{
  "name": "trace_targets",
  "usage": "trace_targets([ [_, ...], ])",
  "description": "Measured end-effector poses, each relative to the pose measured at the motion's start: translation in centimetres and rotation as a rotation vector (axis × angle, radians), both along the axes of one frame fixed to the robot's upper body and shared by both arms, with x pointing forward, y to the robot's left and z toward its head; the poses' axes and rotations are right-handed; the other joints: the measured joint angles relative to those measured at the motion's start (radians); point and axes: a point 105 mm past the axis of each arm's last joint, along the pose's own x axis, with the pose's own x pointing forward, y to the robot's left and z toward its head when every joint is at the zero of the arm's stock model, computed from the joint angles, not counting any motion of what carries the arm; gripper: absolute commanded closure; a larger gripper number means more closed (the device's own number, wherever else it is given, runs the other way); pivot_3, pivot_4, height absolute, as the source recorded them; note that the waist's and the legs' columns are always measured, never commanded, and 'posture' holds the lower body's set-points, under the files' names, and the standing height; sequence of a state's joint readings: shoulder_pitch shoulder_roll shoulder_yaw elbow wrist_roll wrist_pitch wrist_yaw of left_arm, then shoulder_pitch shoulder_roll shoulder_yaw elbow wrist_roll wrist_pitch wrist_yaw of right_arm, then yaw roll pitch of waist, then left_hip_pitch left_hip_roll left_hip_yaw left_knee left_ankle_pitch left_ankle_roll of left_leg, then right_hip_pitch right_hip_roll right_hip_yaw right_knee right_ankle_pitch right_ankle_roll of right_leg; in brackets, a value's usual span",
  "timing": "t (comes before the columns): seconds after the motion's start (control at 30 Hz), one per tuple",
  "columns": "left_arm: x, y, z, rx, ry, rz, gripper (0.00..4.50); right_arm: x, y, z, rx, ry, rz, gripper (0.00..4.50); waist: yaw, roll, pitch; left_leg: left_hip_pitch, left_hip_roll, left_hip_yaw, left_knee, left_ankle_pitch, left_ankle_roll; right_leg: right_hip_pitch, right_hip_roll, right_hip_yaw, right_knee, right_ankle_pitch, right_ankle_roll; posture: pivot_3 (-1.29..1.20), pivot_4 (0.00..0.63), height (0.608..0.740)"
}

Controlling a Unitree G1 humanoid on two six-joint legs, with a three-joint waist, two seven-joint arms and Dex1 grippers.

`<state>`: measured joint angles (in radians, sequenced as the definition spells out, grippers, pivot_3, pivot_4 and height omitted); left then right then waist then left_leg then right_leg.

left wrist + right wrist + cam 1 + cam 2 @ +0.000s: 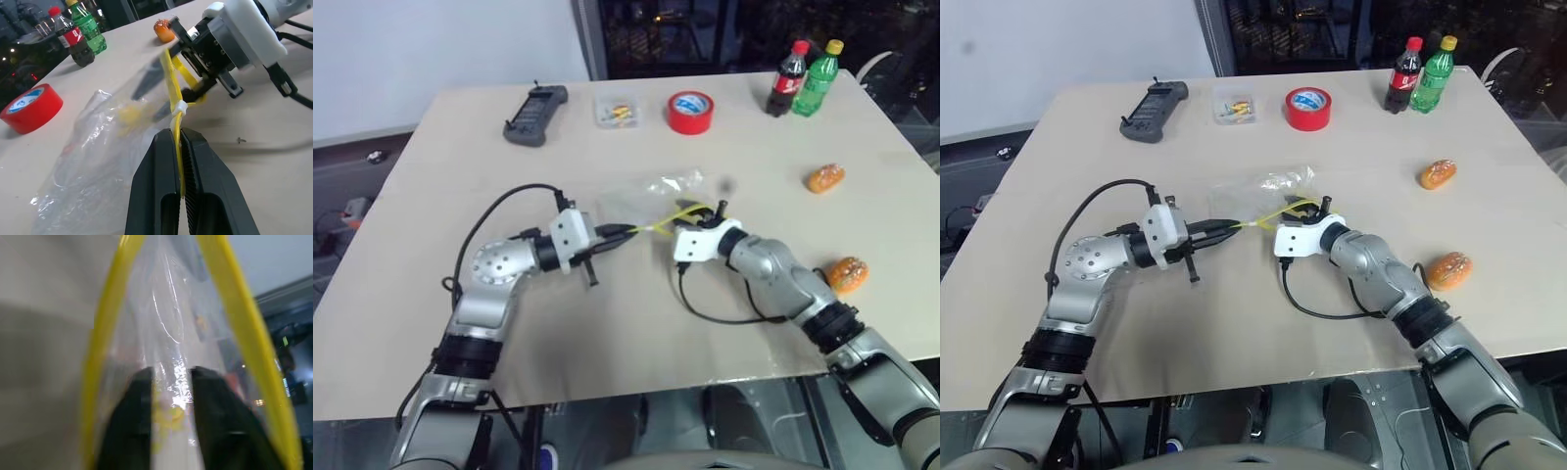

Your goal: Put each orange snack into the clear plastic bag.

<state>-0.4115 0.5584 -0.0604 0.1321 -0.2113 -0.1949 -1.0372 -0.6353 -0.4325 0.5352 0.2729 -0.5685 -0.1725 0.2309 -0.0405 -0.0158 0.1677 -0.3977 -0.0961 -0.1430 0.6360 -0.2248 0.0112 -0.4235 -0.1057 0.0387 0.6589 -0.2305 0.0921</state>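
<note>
You're on bag-opening: left gripper (180, 147) pinches the clear plastic bag (651, 196)'s yellow seal strip (172, 85) mid-table (607, 313); right gripper (168, 382) fingers spread inside the mouth. Both orange snacks (825, 178) (847, 274) near the right edge. Next, probably free the right for a snack.

Beige table (636, 323). Beyond the red tape roll (690, 112): two bottles (803, 80) right; small clear box (616, 111), black handset (535, 115) left. Two orange snacks (825, 178) nearer, right.
</note>
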Motion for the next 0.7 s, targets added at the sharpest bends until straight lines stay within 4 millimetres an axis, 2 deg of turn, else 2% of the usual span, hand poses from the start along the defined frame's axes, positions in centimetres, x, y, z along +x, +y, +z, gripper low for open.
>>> trace_targets([
  [0.1, 0.7, -0.4, 0.2, -0.012, -0.01, 0.014, 4.5, 0.0, -1.6, 0.5, -0.031, -0.025, -0.025, 0.22, 0.005, 0.0, 0.0, 0.0, 0.0, 0.0, 0.0, 0.0, 0.0, 0.0, 0.0, 0.0, 0.0, 0.0, 0.0, 0.0, 0.15, 0.74],
  [0.13, 0.8, -0.4, 0.1, -0.013, -0.008, 0.02, 4.5, -0.1, -2.1, 0.7, -0.034, -0.03, -0.038, 0.1, 0.005, 0.0, 0.0, 0.0, -0.001, 0.0, 0.0, 0.0, 0.0, 0.0, 0.0, 0.0, 0.0, 0.0, 0.0, 0.0, 0.15, 0.74],
  [0.23, 1.4, -1.1, 0.1, -0.029, -0.008, 0.027, 4.5, -0.8, -4.1, 1.9, 0.046, -0.002, -0.104, 0.1, 0.006, 0.0, 0.0, 0.0, 0.0, -0.001, 0.0, 0.0, 0.0, 0.001, 0.0, 0.0, -0.001, 0.0, 0.0, 0.0, 0.15, 0.74],
  [0.37, 2.1, -1.3, 0.3, -0.048, -0.012, 0.058, 4.5, -2.5, -7.2, 2.4, 0.22, 0.118, -0.241, 0.1, 0.005, 0.0, 0.0, 0.0, 0.0, 0.0, 0.0, 0.0, 0.001, 0.002, 0.0, 0.0, -0.001, 0.0, 0.0, 0.0, 0.15, 0.74],
  [0.43, 2.6, -1.4, 0.3, -0.06, -0.01, 0.074, 4.5, -3.9, -9.5, 3.3, 0.429, 0.164, -0.432, 0.1, 0.009, 0.0, 0.0, 0.0, 0.002, -0.001, 0.0, -0.001, 0.001, 0.001, 0.001, -0.001, 0.0, 0.0, 0.0, 0.0, 0.15, 0.74],
  [0.57, 2.9, -1.8, 0.3, -0.07, -0.007, 0.077, 4.5, -6.1, -12.8, 4.0, 0.695, 0.263, -0.705, 0.1, 0.008, 0.0, 0.0, 0.001, 0.002, -0.001, 0.002, -0.002, 0.004, 0.002, 0.001, -0.001, 0.001, 0.0, 0.0, 0.0, 0.15, 0.74],
  [0.7, 3.1, -2.1, 0.2, -0.081, 0.002, 0.073, 4.5, -8.5, -16.2, 2.9, 0.922, 0.357, -1.043, 0.1, 0.01, 0.0, 0.0, 0.001, 0.001, -0.001, 0.002, -0.002, 0.004, 0.002, 0.001, -0.001, 0.002, 0.0, 0.0, 0.0, 0.15, 0.74],
])
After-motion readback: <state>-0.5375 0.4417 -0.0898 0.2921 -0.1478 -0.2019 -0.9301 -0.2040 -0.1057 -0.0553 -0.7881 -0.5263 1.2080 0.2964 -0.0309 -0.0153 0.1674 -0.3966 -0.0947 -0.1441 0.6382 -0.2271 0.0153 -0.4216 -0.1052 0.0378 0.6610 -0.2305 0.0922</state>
